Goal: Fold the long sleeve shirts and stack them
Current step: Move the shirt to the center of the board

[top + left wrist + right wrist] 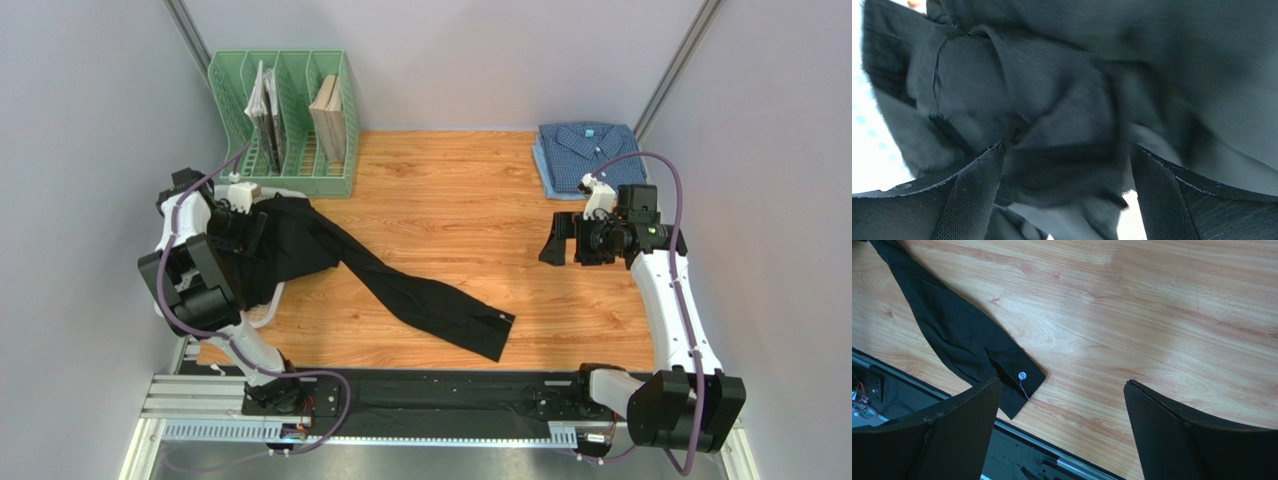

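Folding half done: the blue shirt (pixel 585 155) sits folded at one o'clock on the table (pixel 450 190), while the black shirt (pixel 300 240) lies bunched at nine, its sleeve (pixel 440 305) trailing toward six. We see both grippers spread wide, the left gripper (pixel 1067 150) against the bunch, the right gripper (pixel 1062 382) over bare table. Next, we judge, comes grasping and lifting it.

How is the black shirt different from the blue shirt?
The black shirt is plain; the blue shirt is checked. The black shirt is bunched with one sleeve stretched out; the blue shirt is folded neatly. The black shirt lies left, the blue shirt far right. The blue shirt is on the wooden table; the black one is mostly in the white basket.
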